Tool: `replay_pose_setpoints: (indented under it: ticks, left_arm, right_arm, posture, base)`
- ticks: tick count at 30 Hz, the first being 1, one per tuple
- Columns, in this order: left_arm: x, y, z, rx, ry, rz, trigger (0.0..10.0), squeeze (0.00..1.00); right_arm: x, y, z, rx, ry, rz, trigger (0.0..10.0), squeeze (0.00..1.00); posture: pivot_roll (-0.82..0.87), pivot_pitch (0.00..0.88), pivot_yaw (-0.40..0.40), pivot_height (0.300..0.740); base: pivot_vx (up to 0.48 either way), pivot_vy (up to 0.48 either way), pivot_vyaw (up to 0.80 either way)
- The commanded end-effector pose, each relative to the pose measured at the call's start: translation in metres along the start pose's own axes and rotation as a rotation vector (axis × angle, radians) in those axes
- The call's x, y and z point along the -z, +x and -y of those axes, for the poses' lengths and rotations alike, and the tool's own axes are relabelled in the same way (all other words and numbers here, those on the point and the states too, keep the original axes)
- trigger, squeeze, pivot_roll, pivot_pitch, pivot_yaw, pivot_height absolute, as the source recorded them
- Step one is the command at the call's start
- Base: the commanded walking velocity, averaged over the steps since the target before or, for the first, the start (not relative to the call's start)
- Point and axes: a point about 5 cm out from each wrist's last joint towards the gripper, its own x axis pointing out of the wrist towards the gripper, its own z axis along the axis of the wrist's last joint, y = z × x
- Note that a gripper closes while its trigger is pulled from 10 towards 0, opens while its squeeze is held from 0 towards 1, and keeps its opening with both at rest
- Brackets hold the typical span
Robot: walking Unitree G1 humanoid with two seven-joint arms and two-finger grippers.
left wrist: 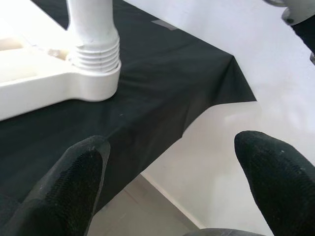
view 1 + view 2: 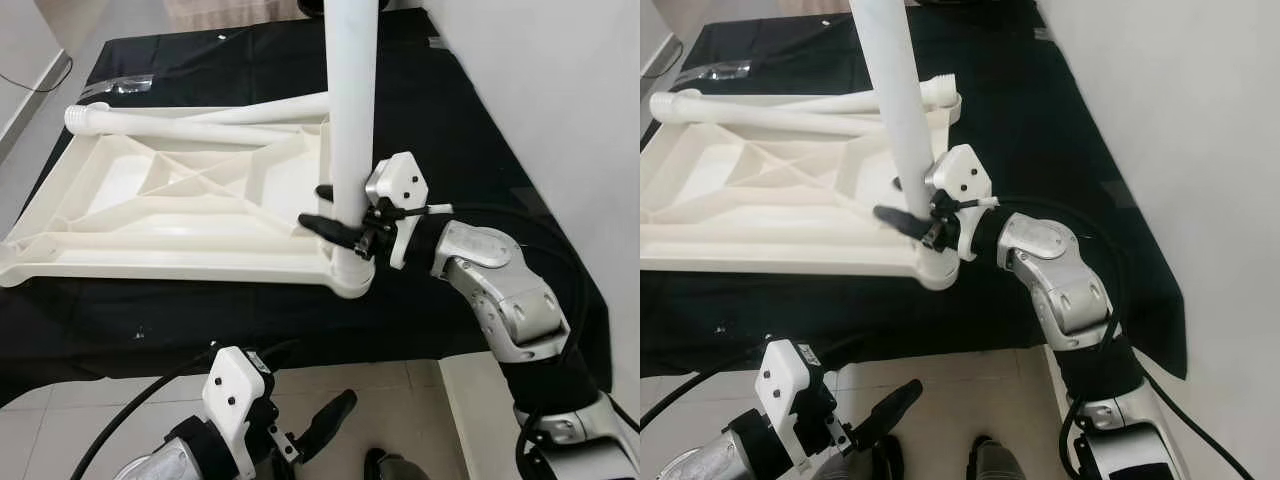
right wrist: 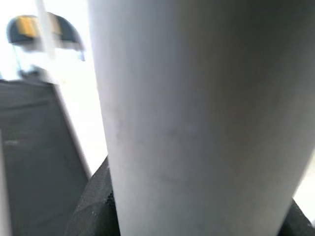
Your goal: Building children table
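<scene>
The right hand (image 2: 340,212) clamps the upright white table leg (image 2: 352,120) just above its corner socket (image 2: 350,280). The left hand (image 2: 320,425) is just off the near edge of the bench (image 2: 480,150), fingers spread wide, holding nothing.

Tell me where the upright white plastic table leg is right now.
The upright white plastic table leg stands in the near right corner socket of the upturned white plastic tabletop on the black cloth, with the right tool closed around it.
</scene>
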Motion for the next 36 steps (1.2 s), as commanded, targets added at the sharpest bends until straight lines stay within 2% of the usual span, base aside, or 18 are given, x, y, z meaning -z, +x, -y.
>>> replay_pose_setpoints:
  ticks: [1,3,4,5,6,7,9,17,20,21,24,25,26,31,32,34,35,36]
  left_arm:
    - [0.004,-0.001,0.003,0.007,-0.016,-0.006,10.0,0.00]
    - [0.003,-0.001,0.003,0.004,-0.014,-0.003,10.0,0.00]
    - [0.003,-0.001,0.003,0.004,-0.014,-0.003,10.0,0.00]
    - [0.003,-0.001,0.001,-0.003,-0.011,-0.003,10.0,0.00]
    - [0.002,-0.001,-0.001,-0.013,-0.004,-0.004,10.0,0.00]
    - [0.002,-0.001,-0.001,-0.013,-0.004,-0.004,10.0,0.00]
    - [0.001,-0.001,-0.006,-0.039,0.003,-0.004,10.0,0.00]
    - [-0.015,0.006,-0.036,-0.166,0.096,0.051,10.0,0.00]
    - [-0.037,0.013,-0.058,-0.229,0.142,0.130,10.0,0.00]
    - [-0.037,0.013,-0.058,-0.229,0.142,0.130,10.0,0.00]
    - [-0.060,0.019,-0.072,-0.257,0.175,0.206,10.0,0.00]
    - [-0.085,0.028,-0.081,-0.254,0.208,0.288,10.0,0.00]
    - [-0.093,0.031,-0.083,-0.245,0.218,0.313,10.0,0.00]
    - [-0.107,0.038,-0.086,-0.212,0.226,0.352,10.0,0.00]
    - [-0.114,0.042,-0.086,-0.188,0.213,0.374,10.0,0.00]
    - [-0.145,0.063,-0.084,-0.025,0.084,0.466,10.0,0.00]
    - [-0.145,0.063,-0.084,-0.025,0.084,0.466,10.0,0.00]
    - [-0.155,0.071,-0.083,0.051,0.057,0.485,10.0,0.00]
  right_arm:
    - [0.046,-0.013,0.010,0.206,0.083,-0.249,10.0,0.00]
    - [0.053,-0.022,0.009,0.429,0.152,-0.258,10.0,0.00]
    - [0.053,-0.022,0.009,0.429,0.152,-0.258,10.0,0.00]
    - [0.056,-0.025,-0.002,0.476,0.175,-0.251,10.0,0.00]
    - [0.059,-0.027,-0.014,0.493,0.198,-0.240,10.0,0.00]
    - [0.059,-0.027,-0.014,0.493,0.198,-0.240,10.0,0.00]
    - [0.062,-0.027,-0.028,0.511,0.247,-0.236,10.0,0.00]
    - [0.057,-0.018,-0.035,0.566,0.320,-0.181,10.0,0.00]
    - [0.060,-0.018,-0.036,0.600,0.368,-0.193,10.0,0.00]
    - [0.060,-0.018,-0.036,0.600,0.368,-0.193,10.0,0.00]
    - [0.059,-0.017,-0.036,0.621,0.432,-0.155,10.0,0.00]
    - [0.054,-0.015,-0.036,0.623,0.447,-0.118,10.0,0.00]
    - [0.053,-0.014,-0.036,0.619,0.447,-0.106,10.0,0.00]
    - [0.048,-0.010,-0.037,0.593,0.436,-0.076,10.0,0.00]
    - [0.046,-0.009,-0.038,0.578,0.421,-0.061,10.0,0.00]
    - [0.033,-0.002,-0.043,0.514,0.366,0.013,10.0,0.00]
    - [0.033,-0.002,-0.043,0.514,0.366,0.013,10.0,0.00]
    - [0.027,0.001,-0.044,0.490,0.341,0.044,10.0,0.00]
  posture:
    - [-0.01,0.290,-0.004,0.740]
    - [-0.01,0.287,-0.007,0.740]
    - [-0.01,0.287,-0.007,0.740]
    - [0.00,0.280,-0.003,0.740]
    - [0.00,0.274,0.002,0.740]
    - [0.00,0.274,0.002,0.740]
    - [0.01,0.268,0.006,0.740]
    - [0.01,0.241,0.020,0.740]
    - [0.01,0.230,0.023,0.740]
    - [0.01,0.230,0.023,0.740]
    - [0.01,0.223,0.025,0.740]
    - [0.01,0.213,0.031,0.740]
    - [0.01,0.211,0.031,0.740]
    - [0.01,0.203,0.032,0.740]
    - [0.00,0.193,0.033,0.740]
    - [-0.01,0.177,0.041,0.740]
    - [-0.01,0.177,0.041,0.740]
    - [-0.01,0.169,0.043,0.740]
  base:
    - [0.000,0.000,0.00]
    - [0.000,0.000,0.00]
    - [0.000,0.000,0.00]
    - [0.000,0.000,0.00]
    - [0.000,0.000,0.00]
    - [0.000,0.000,0.00]
    - [0.000,0.000,0.00]
    - [0.000,0.000,0.00]
    - [0.000,0.000,0.00]
    - [0.000,0.000,0.00]
    - [0.000,0.000,0.00]
    - [0.000,0.000,0.00]
    - [0.000,0.000,0.00]
    - [0.000,0.000,0.00]
    - [0.000,0.000,0.00]
    - [0.000,0.000,0.00]
    - [0.000,0.000,0.00]
    - [0.000,0.000,0.00]
